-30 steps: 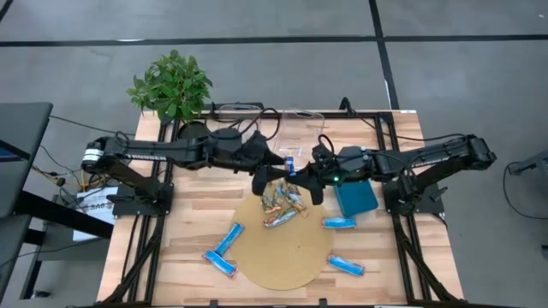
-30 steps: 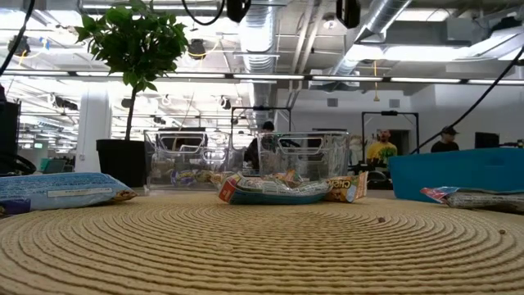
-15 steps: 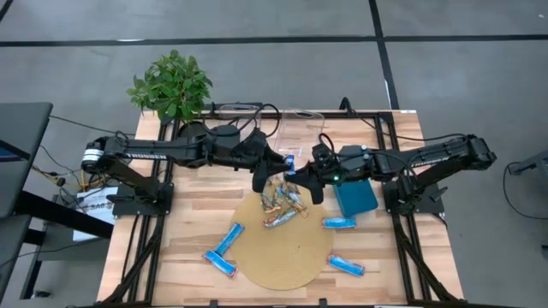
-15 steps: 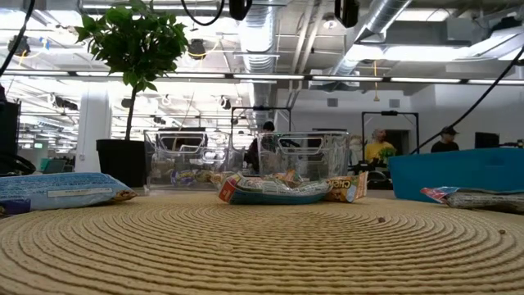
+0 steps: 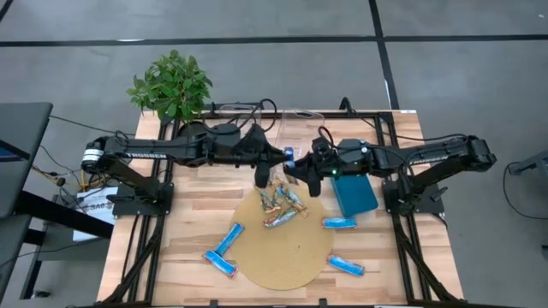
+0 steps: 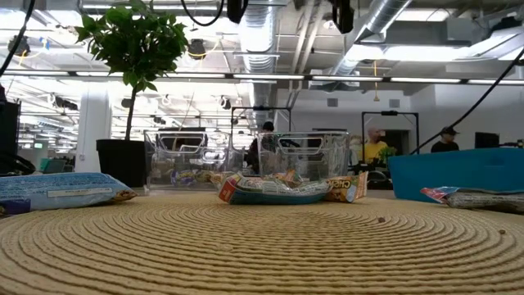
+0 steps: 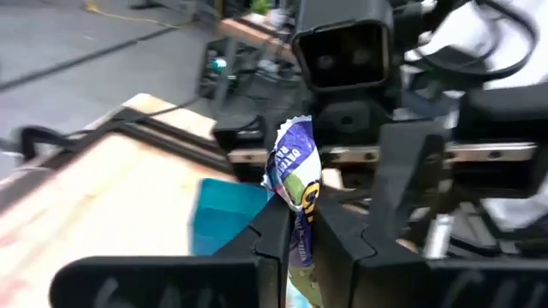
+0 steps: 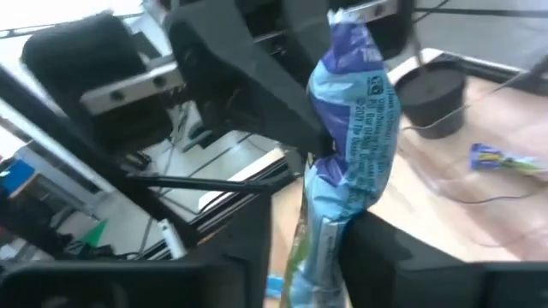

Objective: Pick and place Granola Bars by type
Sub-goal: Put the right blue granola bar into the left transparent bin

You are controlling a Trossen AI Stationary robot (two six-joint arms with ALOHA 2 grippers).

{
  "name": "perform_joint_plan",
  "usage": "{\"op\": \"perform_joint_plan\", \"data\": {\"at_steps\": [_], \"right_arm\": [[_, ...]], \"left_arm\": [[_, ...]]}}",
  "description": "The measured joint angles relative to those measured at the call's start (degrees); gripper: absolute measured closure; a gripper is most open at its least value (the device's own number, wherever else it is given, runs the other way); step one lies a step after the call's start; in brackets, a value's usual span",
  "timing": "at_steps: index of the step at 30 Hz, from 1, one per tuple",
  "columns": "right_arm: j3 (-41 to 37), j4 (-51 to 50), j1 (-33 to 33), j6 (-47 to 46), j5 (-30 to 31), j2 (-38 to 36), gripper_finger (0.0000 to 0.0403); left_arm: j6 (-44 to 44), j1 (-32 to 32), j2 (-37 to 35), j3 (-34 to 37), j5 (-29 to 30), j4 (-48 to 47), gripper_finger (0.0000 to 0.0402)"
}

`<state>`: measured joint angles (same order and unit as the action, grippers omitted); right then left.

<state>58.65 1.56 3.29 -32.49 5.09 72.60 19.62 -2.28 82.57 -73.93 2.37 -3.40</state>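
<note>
Between both hands [image 5: 289, 162], bar [image 5: 289, 156] now transferred

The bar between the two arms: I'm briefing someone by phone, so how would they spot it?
Start at the round woven mat, then go to its far edge, where both arms meet. The bar hangs there in the air, pinched in the left gripper; all other bars lie flat.

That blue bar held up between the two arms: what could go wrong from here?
The blue bar hangs in mid-air, pinched near one end by the left gripper. The right gripper has its fingers on either side of it. If either pulls at the wrong moment, the bar might slip, tear or fall onto the pile of bars below. The two arms also meet very close together, so the grippers could bump.
</note>
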Motion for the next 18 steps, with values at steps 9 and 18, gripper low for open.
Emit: {"op": "perform_joint_plan", "data": {"at_steps": [9,18], "right_arm": [[0.0,-12.4,-6.3,-1.8,7.7,0.0,0.0184],[0.0,-21.2,-8.6,3.5,8.3,-0.2,0.0190]], "left_arm": [[-5.5,-1.4,0.0,0.0,17.1,-13.7,0.0376],[-8.1,-8.4,0.0,0.0,34.1,-31.5,0.0376]]}}
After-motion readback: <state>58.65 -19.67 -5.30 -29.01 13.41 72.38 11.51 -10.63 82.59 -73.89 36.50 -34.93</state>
